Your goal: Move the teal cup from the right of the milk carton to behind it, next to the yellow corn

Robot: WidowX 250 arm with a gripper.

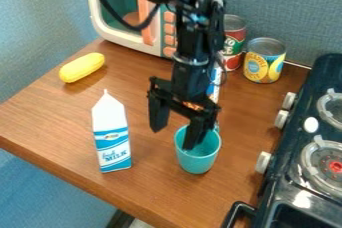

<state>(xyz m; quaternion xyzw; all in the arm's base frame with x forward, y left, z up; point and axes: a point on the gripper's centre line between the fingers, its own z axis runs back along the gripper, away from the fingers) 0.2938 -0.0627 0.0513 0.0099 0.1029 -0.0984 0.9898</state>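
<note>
The teal cup (195, 163) is standing upright on the brown table (157, 187), its long axis running vertically and its mouth facing up. The black gripper (175, 135) is hanging over the cup's left side, its fingers standing apart: the right-hand one is overlapping the cup's mouth, while the other is hanging outside, left of the rim. So the cup is lying below and slightly right of the gripper's middle. The milk carton (112, 139) is standing to the left, and the yellow corn (82, 67) is lying farther off, far left. The stove (284, 192) is sitting at the right.
</note>
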